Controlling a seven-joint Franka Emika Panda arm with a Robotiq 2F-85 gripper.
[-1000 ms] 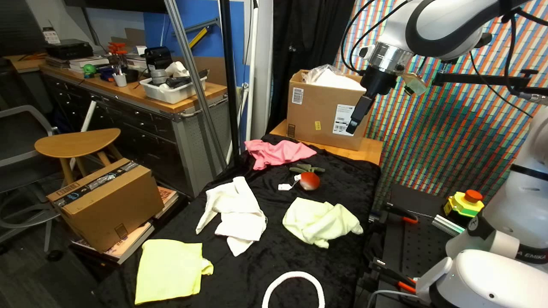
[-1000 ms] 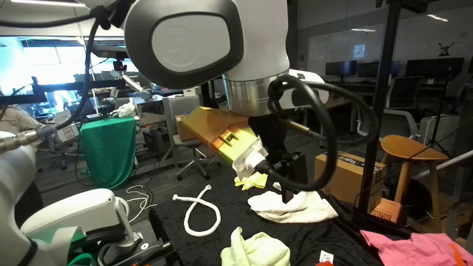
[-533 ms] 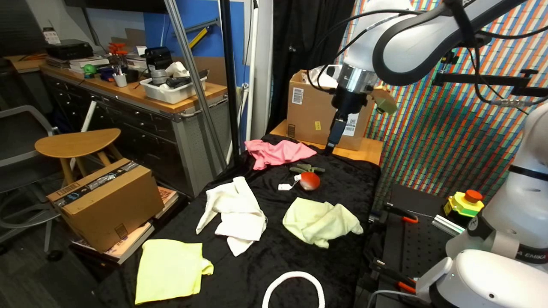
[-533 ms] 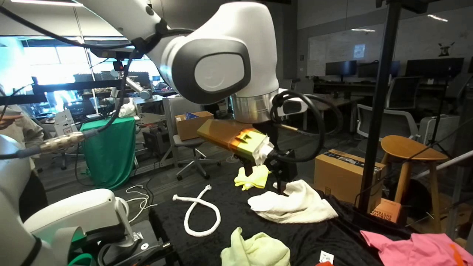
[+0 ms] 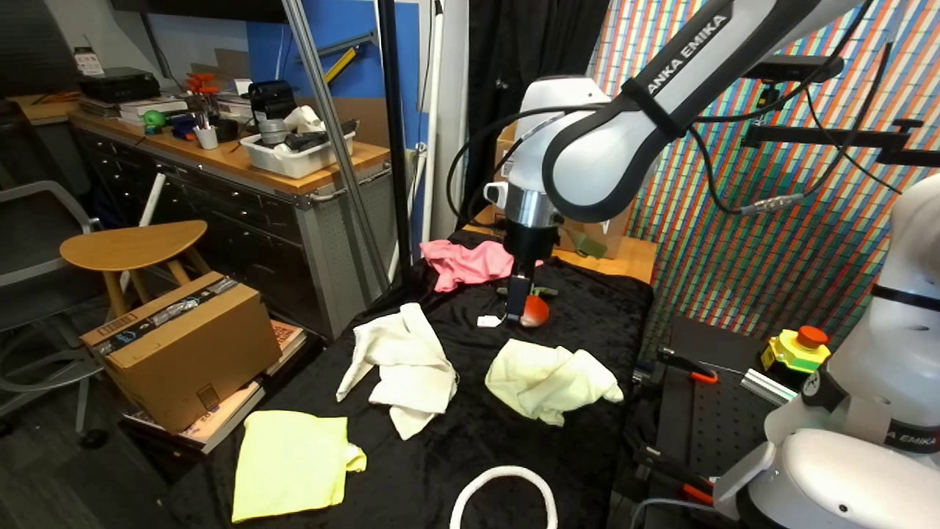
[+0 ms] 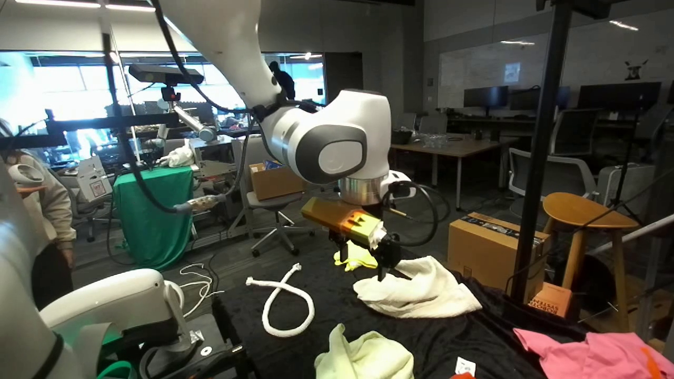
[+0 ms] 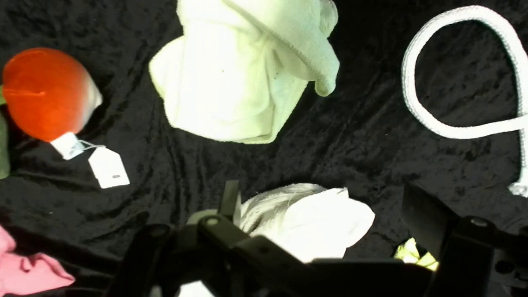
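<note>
One white Franka arm [image 5: 606,165] arches over one worktop [image 5: 637,258], bare pale wood at the far end and elsewhere draped in one black crushed-velvet cover [image 5: 580,455] with soft creases. One cardboard carton [image 5: 617,231], partly hidden behind the arm, stands on the wooden end.

One pincer [image 7: 319,198] hangs below the wrist, its two flat black fingers [image 7: 425,214] spread wide above the velvet.

Four cloths lie on the cover. The white terry towel [image 5: 411,364] shows in the gap between the fingers in the wrist view, but lies lower on the velvet, apart from them in an exterior view. The pale green towel [image 7: 231,78] is crumpled, with a stitched hem, one tip close to the edge beside the robot. The yellow cloth [image 5: 290,466], folded nearly square, and the smooth, rumpled pink cloth [image 5: 470,263] lie nearer the opposite edge. A narrow strip of velvet parts the white towel from the pale green one; the gap around the yellow cloth is broader.

One white braided rope [image 6: 284,332] makes a single crossed loop, well apart from the pink cloth.

One red plush radish [image 7: 49,93], round with a pointed white tip, lies near the pink cloth, green leaves [image 7: 3,148] beside it. It carries one small sewn label [image 7: 67,145] and one white tag [image 7: 108,167] on a string.
</note>
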